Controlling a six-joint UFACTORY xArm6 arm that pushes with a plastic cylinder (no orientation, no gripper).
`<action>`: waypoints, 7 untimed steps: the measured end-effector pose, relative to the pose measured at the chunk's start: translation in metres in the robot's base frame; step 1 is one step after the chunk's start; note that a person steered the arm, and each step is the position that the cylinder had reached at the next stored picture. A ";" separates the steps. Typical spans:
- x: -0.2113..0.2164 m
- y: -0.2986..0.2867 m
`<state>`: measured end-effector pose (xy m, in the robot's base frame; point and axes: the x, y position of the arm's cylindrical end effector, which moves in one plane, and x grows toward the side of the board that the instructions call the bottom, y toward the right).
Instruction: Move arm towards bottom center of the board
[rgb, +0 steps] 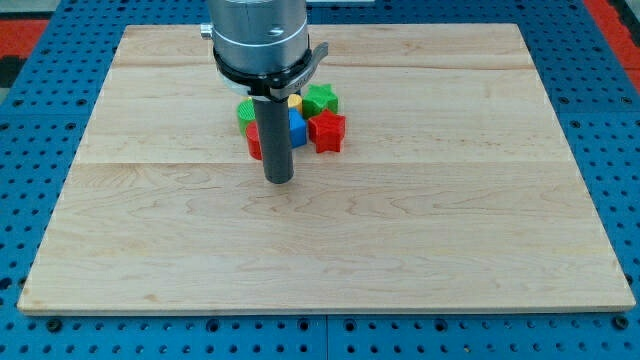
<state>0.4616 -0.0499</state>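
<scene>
My tip rests on the wooden board, a little below the board's middle and left of centre. Just above it sits a tight cluster of blocks. A red star-shaped block is at the cluster's right. A green star-shaped block is above it. A blue block lies between the rod and the red star. A yellow block peeks out behind the rod. A green block and a red block show at the rod's left, partly hidden. The tip stands below the cluster, just clear of it.
The arm's grey cylindrical body hangs over the top centre of the board. A blue perforated table surrounds the board on all sides.
</scene>
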 end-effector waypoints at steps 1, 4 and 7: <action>0.002 0.000; 0.029 0.014; 0.027 0.016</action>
<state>0.4891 -0.0342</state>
